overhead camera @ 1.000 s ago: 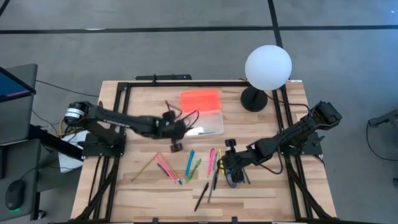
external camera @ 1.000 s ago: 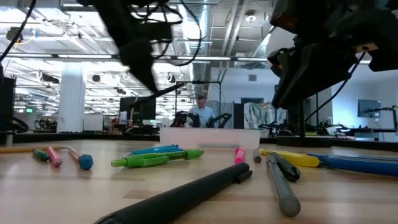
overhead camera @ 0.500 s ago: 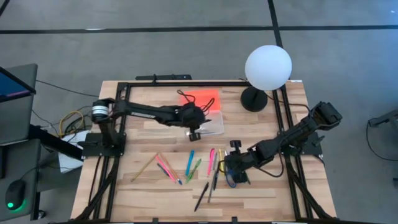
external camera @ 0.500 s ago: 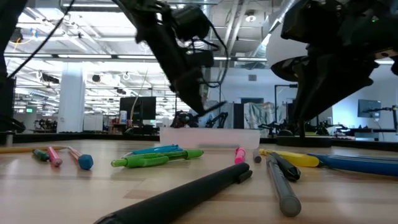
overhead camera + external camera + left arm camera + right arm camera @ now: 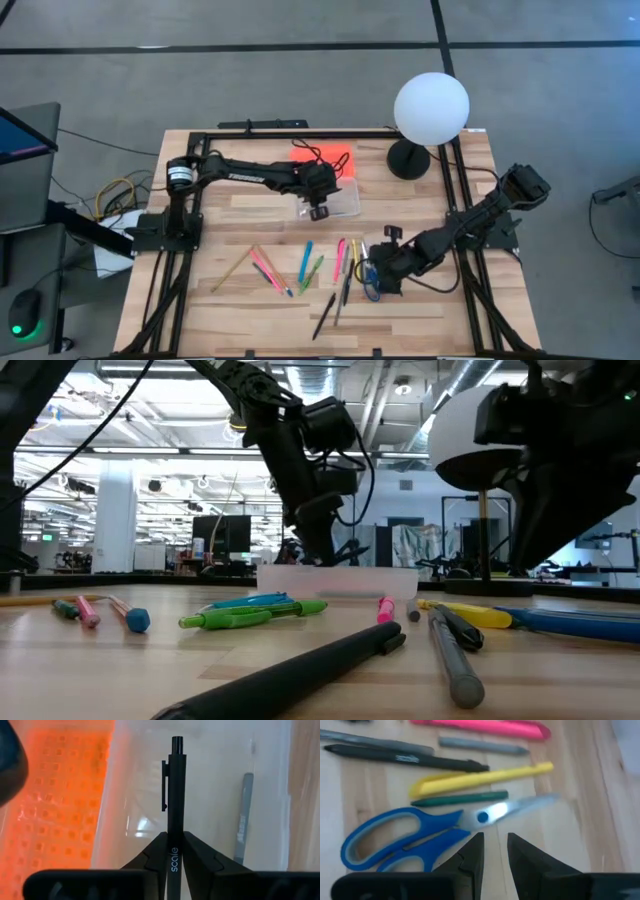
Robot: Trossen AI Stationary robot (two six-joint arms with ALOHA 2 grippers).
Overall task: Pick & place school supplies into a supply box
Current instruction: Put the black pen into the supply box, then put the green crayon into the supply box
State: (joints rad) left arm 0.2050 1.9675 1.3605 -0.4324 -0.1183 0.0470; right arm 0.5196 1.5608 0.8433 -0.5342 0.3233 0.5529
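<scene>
Left gripper [image 5: 170, 851] is hovering over the open box [image 5: 210, 795], fingers pinching a black pen [image 5: 175, 795] lengthwise above a grey pen [image 5: 243, 815] inside: best releasing low and level; right gripper [image 5: 495, 851], fingers slightly spread, is poising over the scissors [image 5: 415, 837] on the table [image 5: 570, 820].

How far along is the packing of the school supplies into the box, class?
Done: one grey pen already lies in the clear supply box. In hand: the left tool holds a black pen over the box. Left: the right tool hovers open above the blue scissors, and about ten pens and pencils remain on the table.
</scene>
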